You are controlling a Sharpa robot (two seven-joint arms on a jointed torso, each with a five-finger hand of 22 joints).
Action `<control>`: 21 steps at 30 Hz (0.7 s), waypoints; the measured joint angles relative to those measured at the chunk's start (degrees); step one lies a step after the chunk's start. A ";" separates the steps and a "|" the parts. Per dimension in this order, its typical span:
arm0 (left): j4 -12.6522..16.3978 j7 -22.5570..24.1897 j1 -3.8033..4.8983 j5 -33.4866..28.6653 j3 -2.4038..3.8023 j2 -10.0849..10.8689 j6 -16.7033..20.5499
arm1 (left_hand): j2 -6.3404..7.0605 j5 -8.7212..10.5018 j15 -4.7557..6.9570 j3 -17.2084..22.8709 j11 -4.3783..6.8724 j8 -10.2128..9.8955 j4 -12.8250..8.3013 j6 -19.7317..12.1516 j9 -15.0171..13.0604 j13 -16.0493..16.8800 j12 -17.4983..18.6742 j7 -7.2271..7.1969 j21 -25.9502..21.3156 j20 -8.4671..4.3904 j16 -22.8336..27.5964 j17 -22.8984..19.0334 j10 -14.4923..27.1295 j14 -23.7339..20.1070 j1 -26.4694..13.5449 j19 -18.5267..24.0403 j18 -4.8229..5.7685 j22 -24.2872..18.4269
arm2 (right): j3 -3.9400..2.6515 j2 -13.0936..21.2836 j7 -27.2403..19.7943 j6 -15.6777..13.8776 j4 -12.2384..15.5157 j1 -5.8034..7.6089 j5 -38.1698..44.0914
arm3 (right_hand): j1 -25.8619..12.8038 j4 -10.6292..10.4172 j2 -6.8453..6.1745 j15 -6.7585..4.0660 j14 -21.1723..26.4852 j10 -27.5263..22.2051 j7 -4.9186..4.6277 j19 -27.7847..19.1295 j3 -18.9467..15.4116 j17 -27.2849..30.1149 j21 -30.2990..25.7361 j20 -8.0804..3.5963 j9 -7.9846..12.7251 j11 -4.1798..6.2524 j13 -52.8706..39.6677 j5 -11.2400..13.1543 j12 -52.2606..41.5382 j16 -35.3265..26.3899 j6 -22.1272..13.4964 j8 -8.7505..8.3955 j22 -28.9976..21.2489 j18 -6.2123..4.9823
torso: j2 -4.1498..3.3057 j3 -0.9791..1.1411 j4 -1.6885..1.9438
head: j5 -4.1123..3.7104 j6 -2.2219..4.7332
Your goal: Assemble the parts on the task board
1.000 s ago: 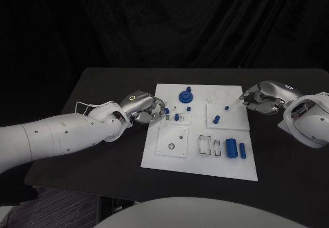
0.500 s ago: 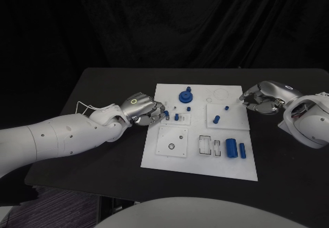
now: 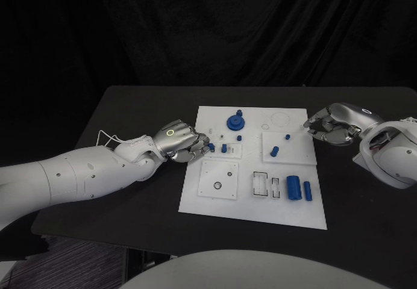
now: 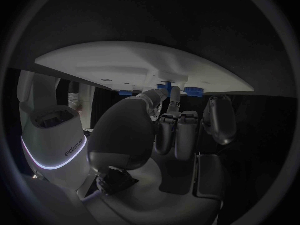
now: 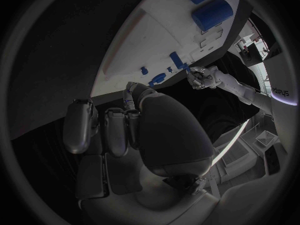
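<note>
Two hands flanking the task board (image 3: 261,198), which is lying mid-tabletop (image 3: 130,198). Left hand (image 3: 182,143) is edging further over the board's left edge, fingers curled near a small blue part (image 3: 211,147); grasp unclear. Right hand (image 3: 334,125) is staying clenched at the right edge.

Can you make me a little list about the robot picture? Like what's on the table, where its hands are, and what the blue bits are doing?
table: black
task board: white plate in the middle of the table
blue parts: round knobbed part near the far edge; two cylinders lying side by side near the right edge; small pegs in the middle
left hand: at the board's left edge, fingers curled near a small blue peg; whether it holds it, cannot tell
right hand: at the board's far right corner, fingers curled in; what it holds, cannot tell
</note>
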State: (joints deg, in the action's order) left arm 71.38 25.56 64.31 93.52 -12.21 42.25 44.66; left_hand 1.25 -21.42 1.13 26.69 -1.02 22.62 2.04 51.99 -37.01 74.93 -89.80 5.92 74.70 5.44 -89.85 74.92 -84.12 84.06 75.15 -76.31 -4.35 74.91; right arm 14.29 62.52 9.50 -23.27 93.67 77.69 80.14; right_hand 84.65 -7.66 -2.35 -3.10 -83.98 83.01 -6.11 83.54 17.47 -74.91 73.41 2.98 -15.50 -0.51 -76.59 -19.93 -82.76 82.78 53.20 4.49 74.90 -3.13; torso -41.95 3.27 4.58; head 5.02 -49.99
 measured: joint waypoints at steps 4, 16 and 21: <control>-0.21 0.50 -0.11 0.27 0.00 -0.01 0.43 | 0.09 0.04 0.00 0.00 0.00 -0.01 0.00 0.00 0.00 0.00 0.00 0.00 0.22 -0.20 0.00 0.00 0.00 0.00 0.09 -0.20 0.00 0.00 | 0.00 0.00 -0.02 0.01 0.00 -0.02 0.00 | 0.00 0.00 0.00 0.00 0.00 0.00 0.00 0.00 0.00 0.00 0.00 0.00 0.00 0.00 0.00 0.00 -0.01 0.00 0.00 0.00 0.00 0.00 | 0.00 -0.02 0.00 | 0.01 0.00; -0.45 1.83 -0.24 0.61 0.00 -0.01 0.93 | 1.30 3.08 0.00 0.74 0.00 -0.10 1.48 0.01 0.00 0.00 0.00 0.00 0.89 -0.20 0.00 0.00 0.00 0.00 1.30 -0.61 -0.01 0.00 | -0.02 0.00 -0.05 0.03 0.02 -0.05 -0.01 | 0.00 0.16 0.00 0.00 0.00 -0.20 0.00 0.00 0.16 0.00 0.00 0.00 0.00 0.20 0.00 0.00 -0.06 0.00 0.00 0.00 0.00 0.00 | -0.02 -0.01 0.07 | -0.02 0.00; -0.54 2.21 -0.26 0.65 0.01 -0.01 0.95 | 1.30 3.33 0.00 0.90 0.00 -0.10 1.63 0.05 0.00 0.00 0.00 0.03 1.11 -0.08 0.00 0.00 0.00 0.00 1.30 -0.73 -0.02 0.00 | -0.02 0.00 -0.06 0.04 0.04 -0.06 -0.01 | 0.00 0.16 0.00 0.00 0.00 -0.20 0.00 0.00 0.16 0.00 0.00 0.00 0.00 0.20 0.00 0.00 -0.07 0.00 0.00 0.00 0.00 0.00 | -0.01 0.02 0.04 | -0.09 0.00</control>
State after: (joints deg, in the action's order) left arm 70.84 27.76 64.05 94.17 -12.19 42.24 45.61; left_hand 2.55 -18.09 1.13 27.59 -1.02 22.52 3.67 52.03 -37.01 74.93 -89.80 5.95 75.81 5.36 -89.85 74.92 -84.12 84.06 76.45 -77.04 -4.37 74.91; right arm 14.27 62.52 9.44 -23.23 93.71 77.63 80.13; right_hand 84.65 -7.50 -2.35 -3.10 -83.98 82.80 -6.11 83.54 17.63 -74.91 73.41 2.98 -15.50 -0.31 -76.59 -19.93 -82.83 82.78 53.20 4.49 74.91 -3.12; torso -41.96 3.29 4.62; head 4.93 -49.99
